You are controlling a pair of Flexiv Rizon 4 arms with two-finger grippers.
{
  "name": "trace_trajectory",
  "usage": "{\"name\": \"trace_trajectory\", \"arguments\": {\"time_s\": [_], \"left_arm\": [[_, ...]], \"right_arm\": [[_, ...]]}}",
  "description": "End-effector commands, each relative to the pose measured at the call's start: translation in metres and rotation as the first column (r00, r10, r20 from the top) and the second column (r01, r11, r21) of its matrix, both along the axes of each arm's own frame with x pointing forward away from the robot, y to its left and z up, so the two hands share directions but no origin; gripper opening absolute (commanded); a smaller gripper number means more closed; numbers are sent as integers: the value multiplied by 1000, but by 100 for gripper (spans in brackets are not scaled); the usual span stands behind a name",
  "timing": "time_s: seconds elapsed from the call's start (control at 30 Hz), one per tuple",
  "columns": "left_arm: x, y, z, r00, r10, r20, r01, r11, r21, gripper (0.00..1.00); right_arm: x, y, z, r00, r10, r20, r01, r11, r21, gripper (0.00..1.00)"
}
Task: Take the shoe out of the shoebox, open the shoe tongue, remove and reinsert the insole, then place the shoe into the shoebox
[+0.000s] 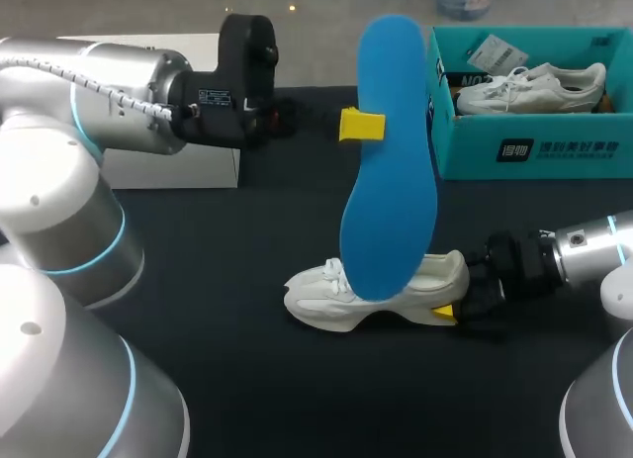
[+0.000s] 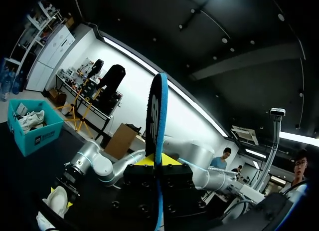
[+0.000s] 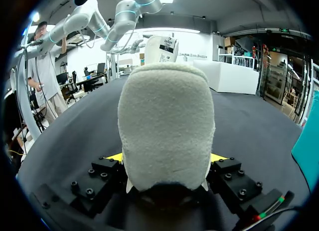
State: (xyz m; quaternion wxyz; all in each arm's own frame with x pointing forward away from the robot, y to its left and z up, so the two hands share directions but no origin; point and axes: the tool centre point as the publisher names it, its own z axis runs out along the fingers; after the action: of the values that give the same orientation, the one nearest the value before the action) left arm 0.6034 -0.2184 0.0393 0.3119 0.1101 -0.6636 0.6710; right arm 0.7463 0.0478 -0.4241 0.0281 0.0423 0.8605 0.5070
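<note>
Insole: your left claw [image 1: 374, 125] grips the blue insole [image 1: 389, 161] upright above the shoe [image 1: 326, 298].
Shoe: on the desk [image 1: 247, 379], with your right claw [image 1: 457, 300] closed on the heel.
Left wrist view: insole [image 2: 157, 141] seen edge-on.
Right wrist view: the heel [image 3: 167, 136] shows, with the tongue behind it.
Desk: dark; the teal shoebox [image 1: 534, 146] at the far right holds a second shoe [image 1: 534, 87].

The shoe [image 1: 316, 298] lies on the counter [image 1: 247, 379], heel in the right jaws. The insole [image 1: 391, 161] stands upright above it, in the left jaws. Behind, to the right, the shoebox [image 1: 475, 151] holds a second shoe [image 1: 534, 87].
</note>
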Motion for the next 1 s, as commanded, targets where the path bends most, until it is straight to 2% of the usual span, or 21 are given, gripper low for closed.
{"name": "trace_trajectory", "arguments": {"time_s": [0.03,0.77,0.8,0.83,1.0], "left_arm": [[0,-4,0,1000,11,3,-11,1000,-13,0],[0,-4,0,1000,11,3,-11,1000,-13,0],[0,-4,0,1000,11,3,-11,1000,-13,0],[0,-4,0,1000,11,3,-11,1000,-13,0],[0,-4,0,1000,11,3,-11,1000,-13,0]], "right_arm": [[0,1,0,1000,-1,-1,1,1000,-4,0],[0,1,0,1000,-1,-1,1,1000,-4,1],[0,1,0,1000,-1,-1,1,1000,-4,30],[0,1,0,1000,-1,-1,1,1000,-4,100],[0,0,3,1000,0,-1,0,1000,-13,100]]}}
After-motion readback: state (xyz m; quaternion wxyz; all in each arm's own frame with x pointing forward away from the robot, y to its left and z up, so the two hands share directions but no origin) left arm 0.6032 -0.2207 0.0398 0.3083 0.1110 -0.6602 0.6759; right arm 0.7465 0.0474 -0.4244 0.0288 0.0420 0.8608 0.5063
